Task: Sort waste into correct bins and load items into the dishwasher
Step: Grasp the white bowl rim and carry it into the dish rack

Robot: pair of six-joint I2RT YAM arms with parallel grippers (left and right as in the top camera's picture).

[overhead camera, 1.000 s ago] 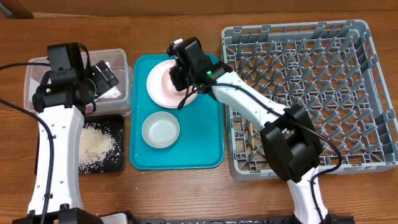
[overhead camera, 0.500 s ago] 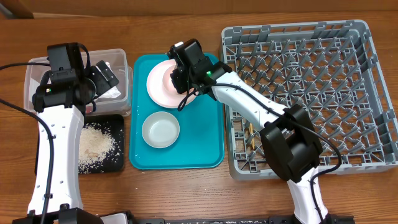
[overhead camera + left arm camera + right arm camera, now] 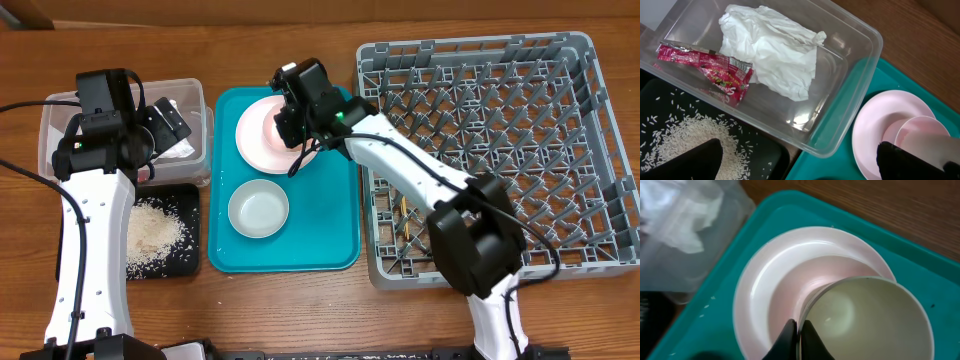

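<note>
My right gripper [image 3: 799, 332] is shut on the rim of the small cream cup [image 3: 875, 320]. The cup is held over the pale pink plate [image 3: 775, 285] at the back of the teal tray [image 3: 330, 230]. In the overhead view the right gripper [image 3: 290, 125] hides the cup above the plate [image 3: 258, 135]. The pale grey bowl [image 3: 258, 208] sits in front of the plate. My left gripper [image 3: 800, 167] is open and empty over the clear tub [image 3: 850, 65], which holds the white napkin [image 3: 772, 50] and the red sauce packet [image 3: 710, 70]. Rice [image 3: 150, 235] lies in the black tray [image 3: 190, 262].
The grey dish rack [image 3: 500, 150] stands right of the teal tray, with chopsticks [image 3: 403, 215] lying near its front left. The clear tub and black tray stand left of the teal tray. Bare wooden table runs along the back and front edges.
My right arm's elbow has shifted slightly to the right. Its gripper stays over the pink plate. The left arm has not moved.
</note>
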